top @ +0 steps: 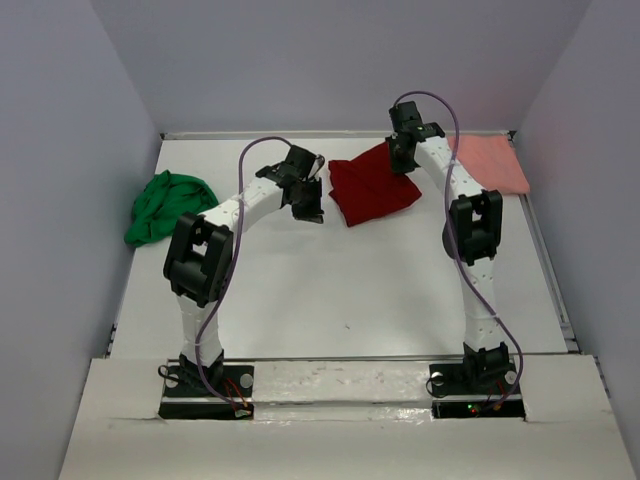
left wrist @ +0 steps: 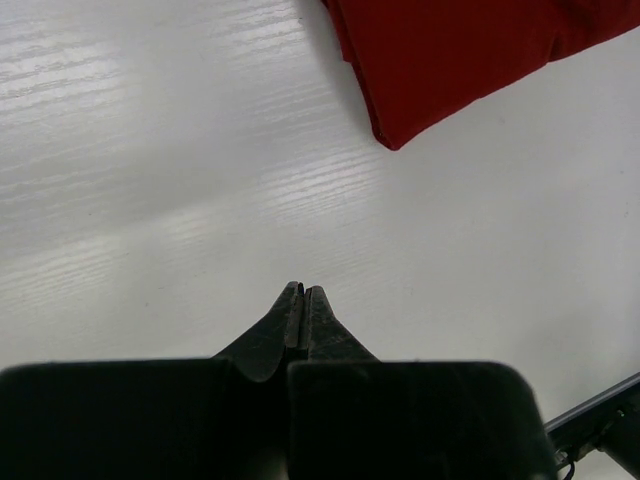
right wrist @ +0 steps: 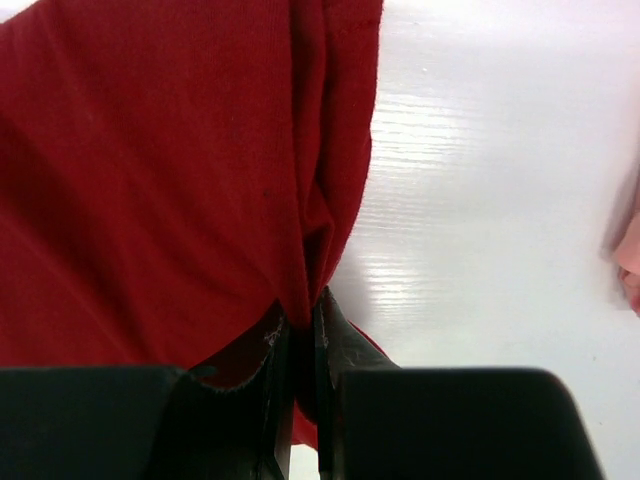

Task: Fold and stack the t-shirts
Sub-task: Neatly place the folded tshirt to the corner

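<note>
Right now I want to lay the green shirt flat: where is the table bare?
Most room: the near middle of the table, between the arm bases and the dark red t-shirt. Also the far left corner behind the green t-shirt. Crowded: far right, where the right gripper pinches it near the pink t-shirt.

Table [top: 340, 295] ctr free; red shirt [top: 370, 190] blocks rear.

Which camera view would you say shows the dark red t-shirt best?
The top external view: the dark red t-shirt shows almost whole, the right gripper at its far edge. The left wrist view catches one corner; the right wrist view, only close-up cloth pinched in the jaws.
</note>
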You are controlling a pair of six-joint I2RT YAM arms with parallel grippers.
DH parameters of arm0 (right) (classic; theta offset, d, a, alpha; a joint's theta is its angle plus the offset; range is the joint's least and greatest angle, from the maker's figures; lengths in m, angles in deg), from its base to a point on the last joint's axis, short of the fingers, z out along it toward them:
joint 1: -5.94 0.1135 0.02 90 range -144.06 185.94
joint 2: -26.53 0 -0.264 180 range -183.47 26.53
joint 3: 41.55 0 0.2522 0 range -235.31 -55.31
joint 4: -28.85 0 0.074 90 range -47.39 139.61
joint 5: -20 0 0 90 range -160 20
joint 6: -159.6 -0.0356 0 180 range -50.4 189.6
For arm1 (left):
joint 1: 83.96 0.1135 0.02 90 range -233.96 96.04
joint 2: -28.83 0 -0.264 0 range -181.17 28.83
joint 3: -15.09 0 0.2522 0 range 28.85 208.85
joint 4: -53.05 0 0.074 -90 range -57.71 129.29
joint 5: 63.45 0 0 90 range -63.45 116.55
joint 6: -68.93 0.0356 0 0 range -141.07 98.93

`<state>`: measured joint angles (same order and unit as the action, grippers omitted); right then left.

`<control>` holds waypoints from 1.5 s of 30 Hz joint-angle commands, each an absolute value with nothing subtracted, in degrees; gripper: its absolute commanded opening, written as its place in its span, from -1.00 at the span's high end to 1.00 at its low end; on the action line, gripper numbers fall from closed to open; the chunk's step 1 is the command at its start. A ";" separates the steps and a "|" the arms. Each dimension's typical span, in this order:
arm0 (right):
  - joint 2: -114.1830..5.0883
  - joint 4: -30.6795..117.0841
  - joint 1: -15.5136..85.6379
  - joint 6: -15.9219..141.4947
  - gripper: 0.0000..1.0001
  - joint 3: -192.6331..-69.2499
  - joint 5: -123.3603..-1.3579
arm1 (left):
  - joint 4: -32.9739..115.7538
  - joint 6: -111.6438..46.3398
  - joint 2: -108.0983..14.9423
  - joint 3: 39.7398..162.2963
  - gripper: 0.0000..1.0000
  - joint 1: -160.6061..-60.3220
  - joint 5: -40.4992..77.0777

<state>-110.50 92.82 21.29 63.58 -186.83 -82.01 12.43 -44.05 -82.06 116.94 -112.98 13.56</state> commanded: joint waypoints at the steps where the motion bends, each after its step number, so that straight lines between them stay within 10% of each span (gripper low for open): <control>1: -111.36 92.61 21.49 65.20 1.00 -191.35 -86.61 | 13.27 -43.66 -78.40 116.12 1.00 -112.88 11.79; 45: -108.99 72.32 9.71 80.76 1.00 -193.91 -104.27 | 15.38 -43.40 -77.61 111.03 1.00 -114.73 10.11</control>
<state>-113.41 78.29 9.49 78.31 -192.34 -101.51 14.38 -44.05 -79.24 111.35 -114.36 11.28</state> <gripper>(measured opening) 0.129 0.014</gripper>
